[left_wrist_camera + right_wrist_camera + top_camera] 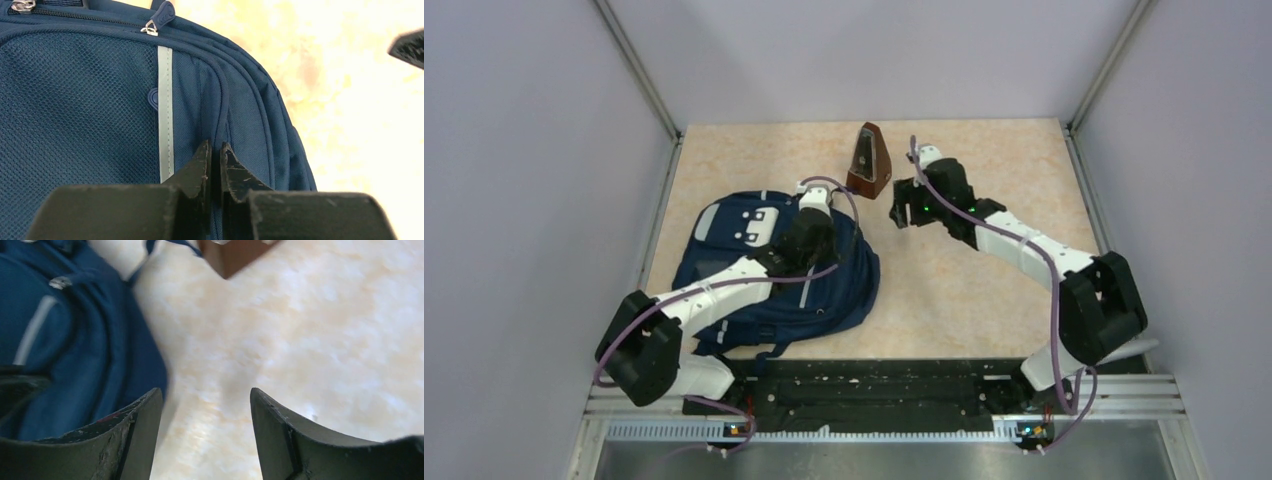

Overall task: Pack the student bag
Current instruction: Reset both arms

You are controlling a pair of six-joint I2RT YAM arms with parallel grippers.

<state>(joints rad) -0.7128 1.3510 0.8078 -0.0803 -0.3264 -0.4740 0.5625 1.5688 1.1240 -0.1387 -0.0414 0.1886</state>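
While the student bag (839, 285) lies flat on the left half of the beige table (984, 200), the left gripper (214, 150) rests on it near its right edge. The jaws are almost fully together, and a raised seam of the navy fabric runs into the narrow slit between them, so they seem to pinch this seam. Just beside it, on the left in the wrist view, are a light-grey stripe (165, 110) and a mesh panel (75, 110), and a zip pull (159, 17) lies higher up. The right gripper (205, 392) hangs over bare table just to the right of the bag, with its jaws well apart and nothing between them. A brown wooden metronome (869, 160) stands upright behind the bag, near both grippers.
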